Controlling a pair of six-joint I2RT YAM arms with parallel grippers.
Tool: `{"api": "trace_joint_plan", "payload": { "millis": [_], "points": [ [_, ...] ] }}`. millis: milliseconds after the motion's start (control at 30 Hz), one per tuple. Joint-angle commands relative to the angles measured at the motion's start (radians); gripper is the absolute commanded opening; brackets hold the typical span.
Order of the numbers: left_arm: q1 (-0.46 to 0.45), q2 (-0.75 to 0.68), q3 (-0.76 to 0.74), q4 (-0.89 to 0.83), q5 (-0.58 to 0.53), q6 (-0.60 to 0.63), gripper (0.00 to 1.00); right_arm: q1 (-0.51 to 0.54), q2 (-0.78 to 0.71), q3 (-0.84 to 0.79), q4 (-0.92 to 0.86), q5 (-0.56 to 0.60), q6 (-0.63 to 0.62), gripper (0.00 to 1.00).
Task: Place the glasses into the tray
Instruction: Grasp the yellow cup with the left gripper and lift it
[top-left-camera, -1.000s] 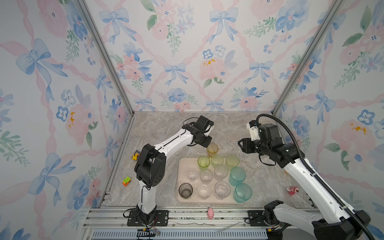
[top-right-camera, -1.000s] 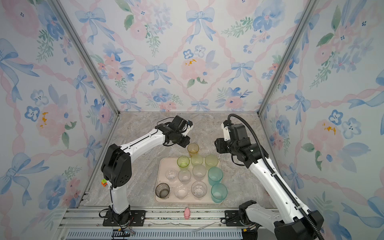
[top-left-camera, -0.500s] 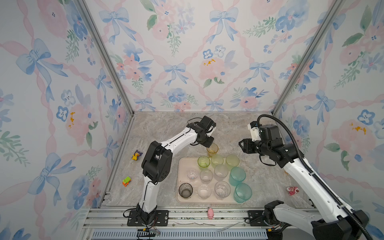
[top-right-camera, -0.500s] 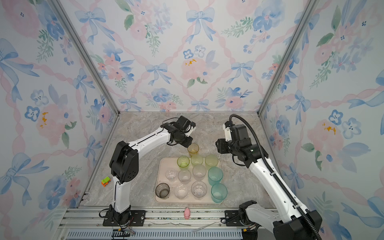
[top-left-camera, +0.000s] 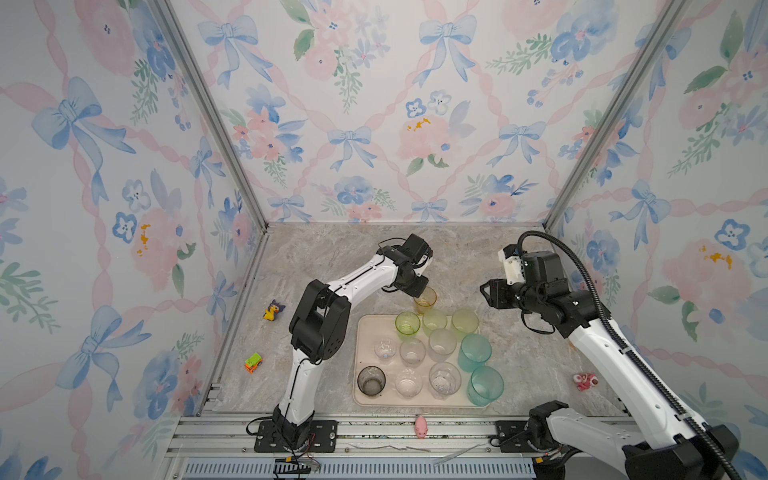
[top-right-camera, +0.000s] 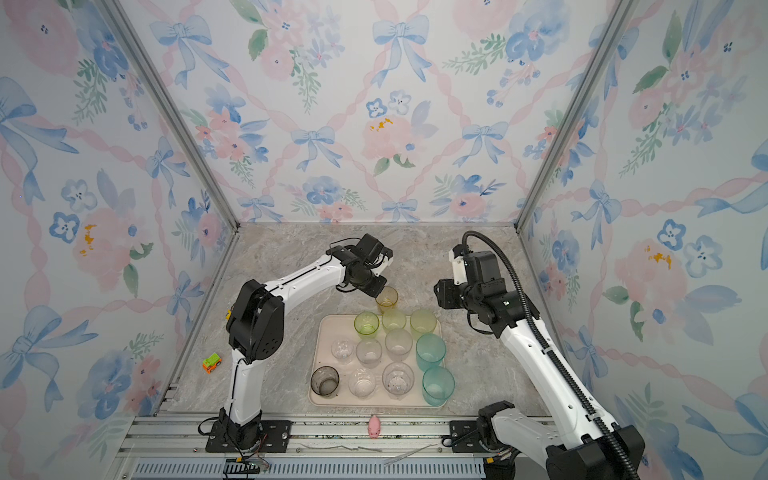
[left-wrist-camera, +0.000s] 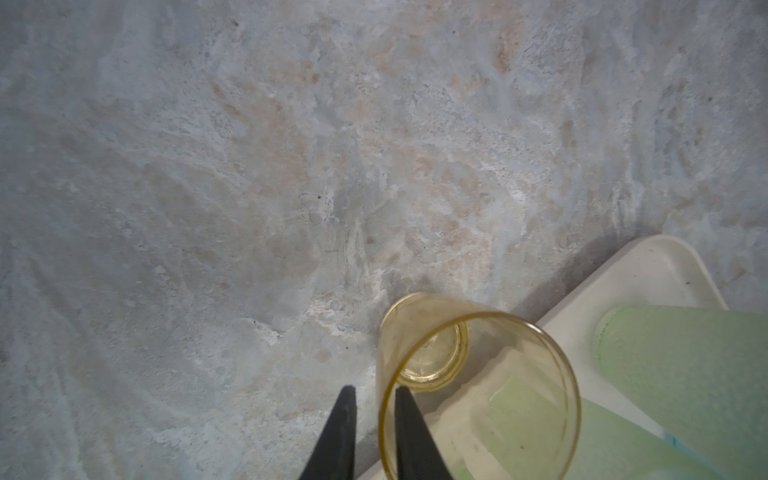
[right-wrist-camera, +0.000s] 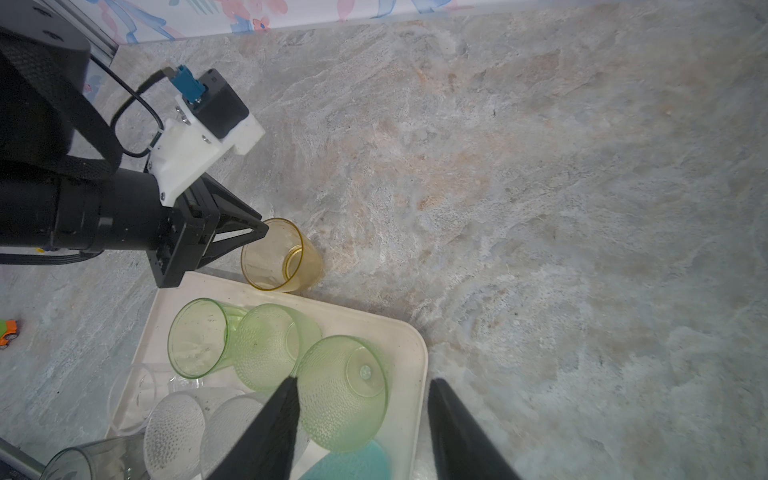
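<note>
left gripper (left-wrist-camera: 374, 388): narrowed astride rim of amber glass (top-left-camera: 424, 300) just beyond tray's (top-left-camera: 368, 332) far edge; pinch unclear | right gripper (right-wrist-camera: 363, 381): spread, empty

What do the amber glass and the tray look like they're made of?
Amber glass: translucent, smooth, glossy thin wall, its base showing through; plastic or glass, can't tell which. Tray: opaque cream, matte, with a rounded moulded rim; probably plastic or melamine.

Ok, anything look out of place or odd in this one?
The amber glass is the only one off the tray, on the table just past its far edge, left gripper straddling its rim. A pink pig toy sits on the front rail.
</note>
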Motion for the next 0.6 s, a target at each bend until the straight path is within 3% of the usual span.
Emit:
{"api": "trace_joint_plan", "payload": {
  "millis": [0,567],
  "points": [
    [-0.005,0.027,0.023,-0.032,0.016,0.018,0.18,-0.013,-0.009,-0.013,0.018,-0.014,-0.010,0.53],
    [-0.004,0.007,0.026,-0.036,-0.021,0.022,0.08,-0.025,-0.020,-0.018,0.015,-0.020,-0.011,0.53]
  ]
}}
